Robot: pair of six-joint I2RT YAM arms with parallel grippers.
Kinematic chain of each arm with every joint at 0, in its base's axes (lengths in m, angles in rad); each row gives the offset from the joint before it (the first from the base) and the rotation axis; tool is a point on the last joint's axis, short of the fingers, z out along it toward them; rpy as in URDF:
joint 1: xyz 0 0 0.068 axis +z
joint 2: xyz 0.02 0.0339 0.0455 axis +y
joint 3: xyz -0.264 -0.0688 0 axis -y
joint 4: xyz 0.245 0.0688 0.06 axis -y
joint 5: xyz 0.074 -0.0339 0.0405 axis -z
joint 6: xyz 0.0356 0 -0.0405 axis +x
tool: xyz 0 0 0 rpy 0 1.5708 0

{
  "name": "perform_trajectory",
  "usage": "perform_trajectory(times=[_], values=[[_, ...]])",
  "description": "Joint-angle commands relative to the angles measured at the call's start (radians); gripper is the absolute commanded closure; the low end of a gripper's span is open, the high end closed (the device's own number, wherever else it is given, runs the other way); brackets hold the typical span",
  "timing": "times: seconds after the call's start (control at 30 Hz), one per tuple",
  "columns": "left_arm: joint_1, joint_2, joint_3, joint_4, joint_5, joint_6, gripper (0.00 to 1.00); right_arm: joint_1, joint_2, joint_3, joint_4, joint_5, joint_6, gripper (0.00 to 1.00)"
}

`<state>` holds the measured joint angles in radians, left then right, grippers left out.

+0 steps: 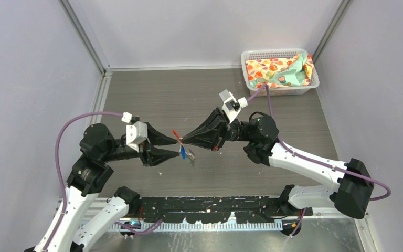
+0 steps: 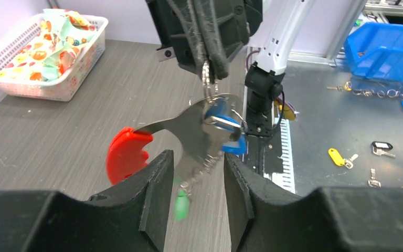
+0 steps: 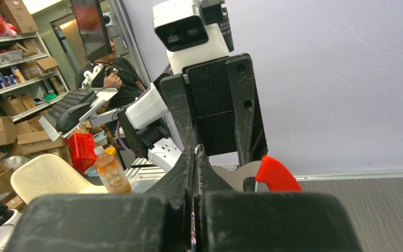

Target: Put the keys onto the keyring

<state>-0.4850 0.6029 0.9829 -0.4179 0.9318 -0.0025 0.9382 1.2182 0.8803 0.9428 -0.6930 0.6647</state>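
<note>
**Keyring pinched by right gripper, left jaws apart round the tag**

The left gripper (image 2: 197, 163) was seen with jaws partly apart, the silvery shank of the tag (image 2: 127, 156) set between its fingers (image 2: 155, 199). A gap was seen on one side, so no clamp was judged; contact on the other side could not be ruled out. The right gripper (image 2: 212, 71) was seen with jaws pressed together on the wire loops of the keyring (image 2: 208, 86), tip to tip with the left jaws. The tag's long axis was laid slantwise across the left gap, red end out to the left, ring end up toward the right gripper. The blue key (image 2: 219, 111) was seen at the ring just beyond the left fingertips, a loop across its head; whether it was threaded could not be told. The green key (image 2: 180, 203) was hung below, blurred. All was held above the table (image 2: 57, 136), midway between the arms.
</note>
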Motion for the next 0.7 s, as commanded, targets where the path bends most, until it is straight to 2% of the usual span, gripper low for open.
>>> perform_trajectory(times=[0.0, 0.17, 0.3, 0.5, 0.67], values=[[-0.003, 0.021, -0.020, 0.135, -0.044, -0.113, 0.58, -0.004, 0.002, 0.059, 0.080, -0.005, 0.023, 0.99], [-0.004, 0.028, -0.033, 0.198, 0.075, -0.184, 0.47, -0.004, -0.002, 0.057, 0.066, -0.005, 0.012, 0.99], [-0.004, 0.024, -0.035, 0.198, 0.121, -0.184, 0.45, -0.004, -0.002, 0.057, 0.057, -0.005, 0.007, 0.99], [-0.003, 0.023, -0.041, 0.206, 0.096, -0.184, 0.46, -0.004, 0.001, 0.061, 0.057, -0.007, 0.011, 0.99], [-0.003, 0.021, -0.046, 0.226, 0.033, -0.185, 0.59, -0.005, 0.003, 0.063, 0.056, -0.008, 0.016, 0.99]])
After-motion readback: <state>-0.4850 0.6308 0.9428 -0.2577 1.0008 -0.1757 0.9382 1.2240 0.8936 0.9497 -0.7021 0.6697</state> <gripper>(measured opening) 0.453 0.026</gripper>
